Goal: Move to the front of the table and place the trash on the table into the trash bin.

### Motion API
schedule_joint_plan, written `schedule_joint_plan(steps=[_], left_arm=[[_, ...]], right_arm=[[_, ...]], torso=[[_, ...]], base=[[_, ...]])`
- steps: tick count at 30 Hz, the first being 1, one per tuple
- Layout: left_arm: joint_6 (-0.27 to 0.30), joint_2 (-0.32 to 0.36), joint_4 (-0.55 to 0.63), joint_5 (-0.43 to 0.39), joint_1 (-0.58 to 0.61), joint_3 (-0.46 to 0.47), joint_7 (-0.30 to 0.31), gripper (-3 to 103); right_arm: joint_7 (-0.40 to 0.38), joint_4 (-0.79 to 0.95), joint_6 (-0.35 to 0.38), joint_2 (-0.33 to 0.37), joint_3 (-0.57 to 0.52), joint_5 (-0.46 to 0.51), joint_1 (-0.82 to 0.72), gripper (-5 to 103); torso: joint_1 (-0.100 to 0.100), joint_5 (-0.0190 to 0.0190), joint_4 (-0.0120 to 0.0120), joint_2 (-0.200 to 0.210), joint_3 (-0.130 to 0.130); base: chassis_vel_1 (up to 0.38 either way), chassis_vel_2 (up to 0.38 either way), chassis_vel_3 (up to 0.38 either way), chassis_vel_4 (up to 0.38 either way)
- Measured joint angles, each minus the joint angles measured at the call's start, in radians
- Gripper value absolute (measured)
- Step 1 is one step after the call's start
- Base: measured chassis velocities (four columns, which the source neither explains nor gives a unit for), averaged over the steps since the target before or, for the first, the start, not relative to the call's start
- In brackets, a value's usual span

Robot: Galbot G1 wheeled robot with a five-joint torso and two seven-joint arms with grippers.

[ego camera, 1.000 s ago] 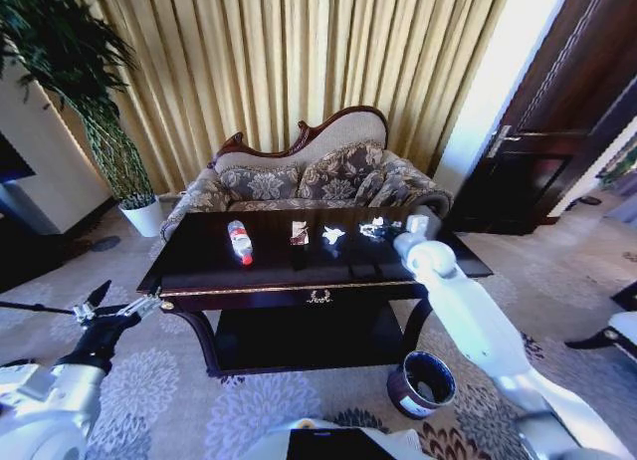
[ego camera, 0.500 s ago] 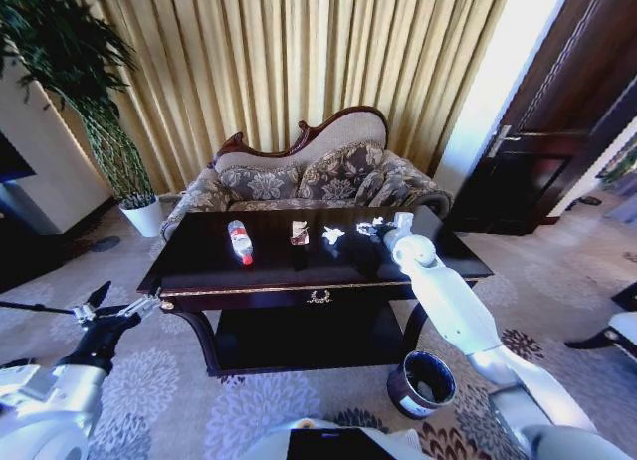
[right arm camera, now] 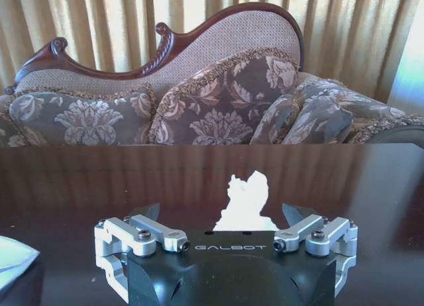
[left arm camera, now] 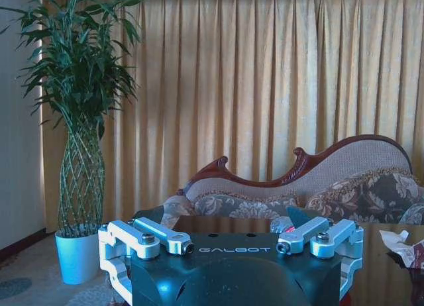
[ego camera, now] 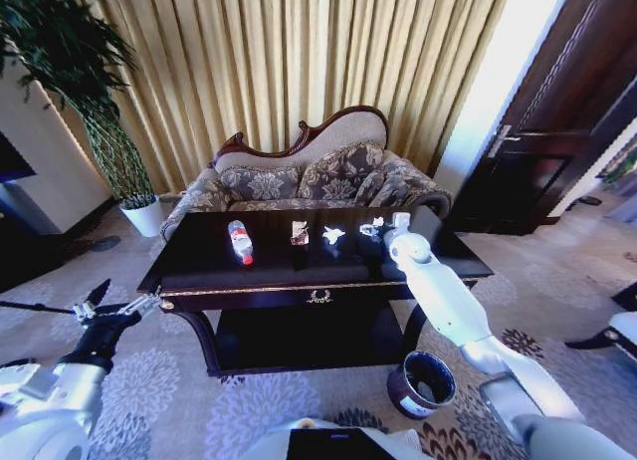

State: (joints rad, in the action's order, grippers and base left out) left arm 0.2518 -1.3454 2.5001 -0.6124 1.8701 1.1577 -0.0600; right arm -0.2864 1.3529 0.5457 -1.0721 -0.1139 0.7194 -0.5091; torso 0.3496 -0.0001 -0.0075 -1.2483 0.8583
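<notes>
- My right gripper (right arm camera: 225,216) is extended over the table (ego camera: 259,271), fingers spread wide, nothing clamped.
- The right wrist view shows a crumpled white paper (right arm camera: 246,200) standing on the tabletop directly ahead of my right gripper, between the two fingertips' lines; whether the tips touch it I cannot tell.
- The head view places my right gripper (ego camera: 398,224) at the table's right part, with that crumpled paper (ego camera: 374,225) just beside it.
- The head view also shows, farther to the left of my right gripper, a second white paper (ego camera: 332,235), a small wrapper (ego camera: 300,232) and a clear bottle with red label (ego camera: 239,241), all lying on the tabletop.
- The trash bin (ego camera: 421,383) stands on the carpet below my right arm, by the table's right front leg.
- My left gripper (ego camera: 111,311) is held higher than the tabletop, off the table's left front corner, fingers parted and empty.
- The left wrist view shows my left gripper (left arm camera: 232,240) facing the sofa (left arm camera: 311,193).
</notes>
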Motion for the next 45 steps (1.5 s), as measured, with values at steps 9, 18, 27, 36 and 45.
schedule_joint_plan(steps=[9, 18, 27, 36, 45], left_arm=[[0.000, 0.000, 0.000, -0.005, -0.004, -0.002, 0.000, 100], [-0.002, 0.011, 0.000, -0.027, -0.007, 0.012, -0.002, 100], [-0.025, 0.016, 0.000, -0.029, -0.003, 0.023, -0.026, 100], [-0.029, 0.017, 0.000, -0.031, -0.002, 0.028, -0.032, 100], [-0.029, 0.013, 0.000, -0.032, -0.008, 0.023, -0.030, 100]], right_arm=[[-0.004, -0.024, -0.002, 0.000, 0.004, -0.001, 0.008, 100], [-0.001, -0.023, -0.008, -0.002, 0.008, -0.008, 0.003, 78], [0.000, -0.011, -0.009, 0.003, 0.009, -0.015, -0.008, 44], [0.001, 0.005, -0.010, 0.011, 0.007, -0.015, -0.028, 13], [0.015, 0.066, -0.047, 0.029, -0.017, 0.009, -0.062, 0]], torso=[[0.000, 0.0000, -0.0001, 0.000, 0.000], [0.000, 0.0000, 0.0000, 0.000, 0.000], [0.000, -0.0001, 0.0000, 0.000, 0.000], [0.000, 0.0000, 0.0000, 0.000, 0.000], [0.000, -0.0001, 0.0001, 0.000, 0.000]], base=[[0.000, 0.000, 0.000, 0.000], [0.000, 0.000, 0.000, 0.000], [0.000, 0.000, 0.000, 0.000], [0.000, 0.000, 0.000, 0.000], [0.000, 0.000, 0.000, 0.000]])
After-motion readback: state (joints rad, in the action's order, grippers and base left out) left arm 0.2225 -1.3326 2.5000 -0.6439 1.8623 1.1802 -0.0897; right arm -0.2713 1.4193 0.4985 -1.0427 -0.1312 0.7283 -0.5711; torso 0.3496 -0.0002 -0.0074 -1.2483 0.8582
